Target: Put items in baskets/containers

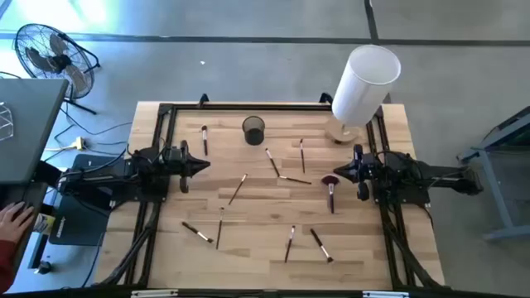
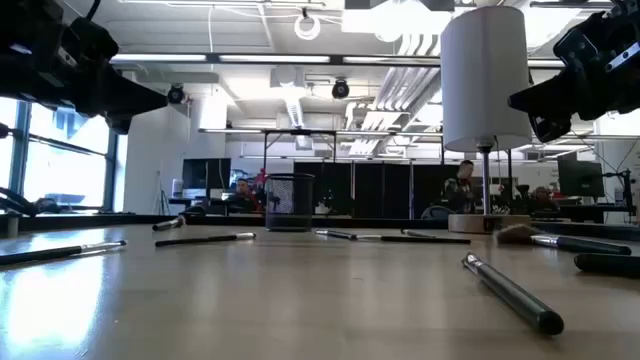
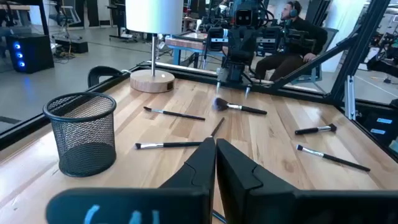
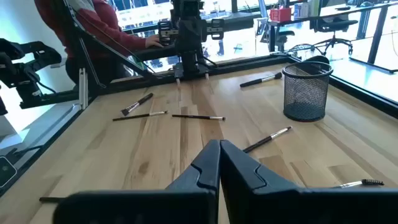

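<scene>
Several thin makeup brushes lie flat and scattered on the wooden table, among them one at the far left [image 1: 204, 139], one in the middle [image 1: 238, 189] and one with a wide reddish head [image 1: 330, 190]. The black wire-mesh cup [image 1: 253, 130] stands upright at the far middle; it also shows in the left wrist view [image 3: 83, 134] and the right wrist view [image 4: 306, 92]. My left gripper [image 1: 203, 165] is shut and empty at the left side. My right gripper [image 1: 338, 171] is shut and empty at the right side, close to the reddish brush. In the low view both hang above the table.
A tall white cylinder on a round wooden base [image 1: 364, 83] stands at the far right corner. A black frame [image 1: 166, 112] runs along the table's far edge and both sides. A person's hand [image 1: 12, 219] shows off the table at the left, and a fan [image 1: 50, 54] stands on the floor.
</scene>
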